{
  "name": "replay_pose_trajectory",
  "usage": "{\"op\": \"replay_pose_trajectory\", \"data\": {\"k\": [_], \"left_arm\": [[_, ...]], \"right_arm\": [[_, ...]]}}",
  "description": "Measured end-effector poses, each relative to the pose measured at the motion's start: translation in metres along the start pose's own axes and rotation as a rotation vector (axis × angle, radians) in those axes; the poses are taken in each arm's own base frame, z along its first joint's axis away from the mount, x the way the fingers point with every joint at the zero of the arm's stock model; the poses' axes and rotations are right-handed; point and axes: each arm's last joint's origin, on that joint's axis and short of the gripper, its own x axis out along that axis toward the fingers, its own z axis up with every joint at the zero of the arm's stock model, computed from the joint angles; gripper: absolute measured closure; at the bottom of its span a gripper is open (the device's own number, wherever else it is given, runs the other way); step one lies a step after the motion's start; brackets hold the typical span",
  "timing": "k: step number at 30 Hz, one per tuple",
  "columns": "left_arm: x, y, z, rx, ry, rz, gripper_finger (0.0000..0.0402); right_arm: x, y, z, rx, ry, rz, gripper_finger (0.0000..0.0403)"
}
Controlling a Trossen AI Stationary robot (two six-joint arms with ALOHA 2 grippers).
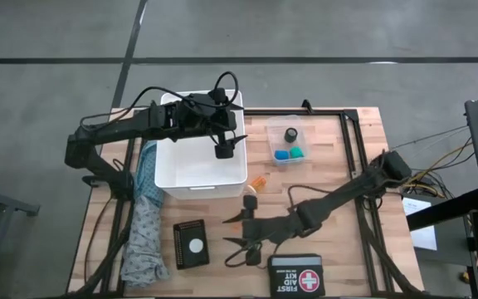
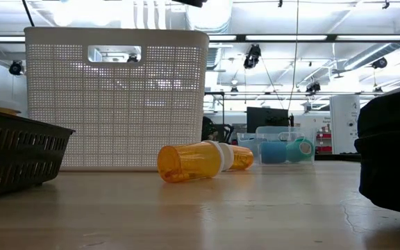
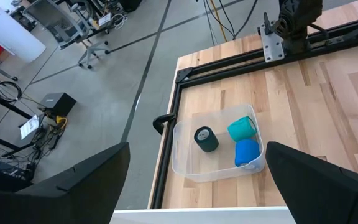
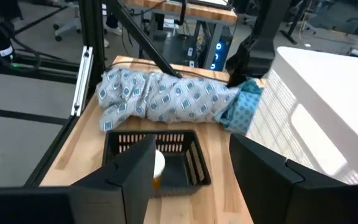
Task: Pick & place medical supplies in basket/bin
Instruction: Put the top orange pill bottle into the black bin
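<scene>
The left hand (image 1: 224, 150) hung open over the white basket (image 1: 173, 170), empty. The right hand (image 1: 247, 242), open, hovered well above the table near the orange pill bottles (image 2: 201, 160); lying sideways, they could roll off the surface (image 2: 255, 215) if nudged.

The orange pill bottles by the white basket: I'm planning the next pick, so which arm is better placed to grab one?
Probably the right. The right gripper hangs open near the orange pill bottles, which lie on the table beside the white basket. The left gripper is open over the basket.

Your left hand (image 1: 225, 149) sits around 11 o'clock, arm stretched in from 9, fingers spread wide. Your right hand (image 1: 241, 242) is down at 6, fingers spread apart too.
</scene>
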Motion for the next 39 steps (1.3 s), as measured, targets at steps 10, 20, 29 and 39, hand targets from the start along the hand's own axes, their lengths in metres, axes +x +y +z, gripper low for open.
{"op": "replay_pose_trajectory", "data": {"k": [10,20,29,39], "left_arm": [[0.0,0.0,0.0,-0.002,0.0,0.0,0.002],[0.0,0.0,0.0,-0.002,0.0,0.0,0.002],[0.0,0.0,0.0,0.0,0.0,0.0,0.002],[0.0,0.0,0.0,0.001,0.0,0.0,0.002]], "right_arm": [[-0.03,-0.015,-0.022,0.049,0.045,0.008,0.0225],[-0.063,-0.031,-0.047,0.109,0.006,0.036,0.0272],[-0.105,-0.055,-0.072,0.109,0.006,0.025,0.0306],[-0.144,-0.088,-0.106,0.127,-0.008,-0.03,0.0323]]}}
